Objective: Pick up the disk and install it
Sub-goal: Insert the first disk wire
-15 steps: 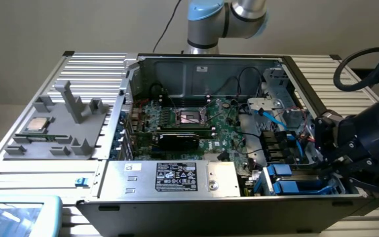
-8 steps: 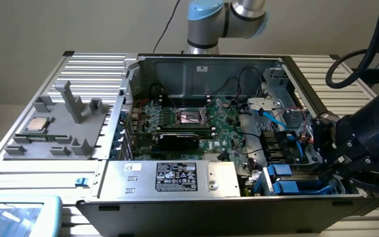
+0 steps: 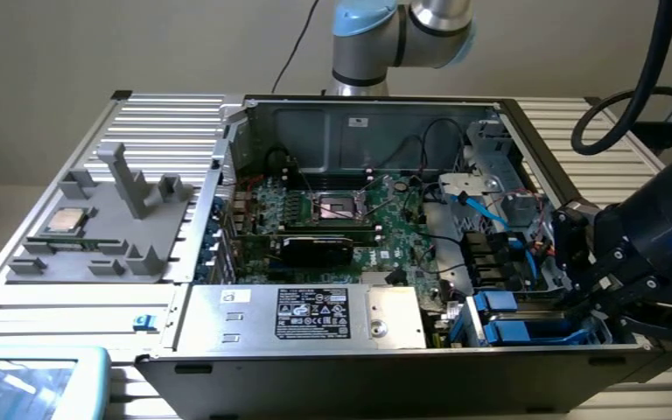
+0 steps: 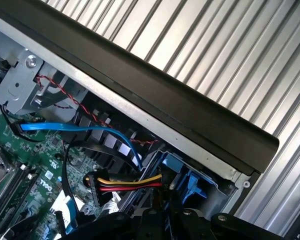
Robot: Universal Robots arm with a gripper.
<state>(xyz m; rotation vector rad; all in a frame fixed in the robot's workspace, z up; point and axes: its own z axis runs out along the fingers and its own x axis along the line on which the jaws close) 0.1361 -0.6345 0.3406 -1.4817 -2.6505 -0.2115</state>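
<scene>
Your gripper (image 4: 165,222) is closest to the wrist camera, its black body hanging just above the disk (image 4: 190,182). Of the disk you see mainly the blue carrier. The gripper is almost together, but you cannot tell whether it is clamped on anything.

The disk sits in the drive bay (image 3: 570,337) at the corner of the open case (image 3: 360,376), on the exterior view's right. Beside it, look for a blue cable (image 4: 75,127) curving over the green board (image 3: 348,219), and red, yellow and black wires (image 4: 135,182) running toward the carrier.

Along the near wall of the case, to the exterior view's left of the bay, you have a silver box (image 3: 312,315) with a black sticker. Outside the case, on the exterior view's left, a grey fixture (image 3: 137,188) holds a small square chip (image 3: 66,221).
</scene>
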